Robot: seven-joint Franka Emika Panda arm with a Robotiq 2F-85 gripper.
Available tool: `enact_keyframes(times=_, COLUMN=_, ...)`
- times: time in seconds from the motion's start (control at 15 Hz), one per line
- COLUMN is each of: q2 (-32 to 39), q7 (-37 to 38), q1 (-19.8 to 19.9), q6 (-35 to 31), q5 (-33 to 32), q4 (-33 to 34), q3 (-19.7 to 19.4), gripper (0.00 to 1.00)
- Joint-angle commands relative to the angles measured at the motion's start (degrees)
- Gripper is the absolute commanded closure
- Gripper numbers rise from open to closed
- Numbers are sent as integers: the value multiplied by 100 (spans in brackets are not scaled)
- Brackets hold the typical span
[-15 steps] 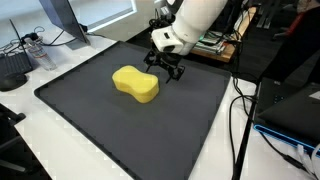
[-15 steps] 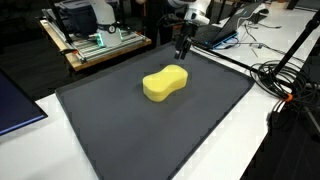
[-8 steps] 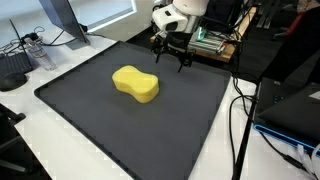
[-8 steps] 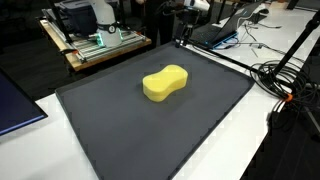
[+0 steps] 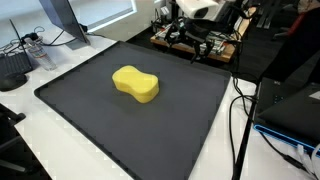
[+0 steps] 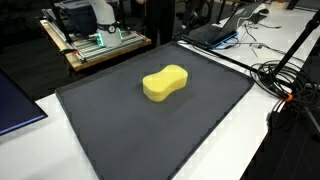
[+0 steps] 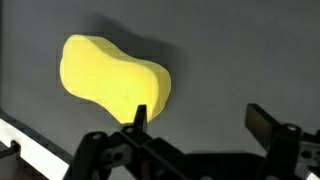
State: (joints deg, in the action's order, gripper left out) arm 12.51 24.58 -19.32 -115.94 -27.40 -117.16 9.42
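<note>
White table point(image 5: 55, 145) is carrying a dark grey mat point(image 5: 180, 130); near its middle a yellow peanut-shaped foam sponge point(image 5: 136, 84) is lying flat, free on every side. Farther back, over the far edge, the claw point(image 7: 200, 120) is hovering empty, jaws spread wide.

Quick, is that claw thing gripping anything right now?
Gripper: open, holding nothing; the yellow sponge lies free on the dark mat.

A dark mat point(image 6: 150, 130) covers a white table point(image 6: 250, 150), with a wooden cart point(image 6: 95, 55) and cables point(image 6: 285, 85) behind.
</note>
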Motion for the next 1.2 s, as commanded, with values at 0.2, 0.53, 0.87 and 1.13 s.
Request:
enact_keyframes(times=0.2, q2=1119, q7=-100, q1=-377, q6=1015, q5=-856, q4=1453, q3=28, gripper=0)
enact_keyframes(times=0.53, q2=2089, q7=-219, q1=-666, q6=1623, q5=-1169, q4=2489, q3=-54, gripper=0)
enact_keyframes(times=0.87, q2=2980, q7=-271, q1=-898, q6=2143, q5=-1126, q4=3414, q3=-204, gripper=0)
enact_keyframes(times=1.13, q2=3540, q7=-431, q1=-1030, q6=2455, q5=-1100, q4=4028, q3=-318, gripper=0)
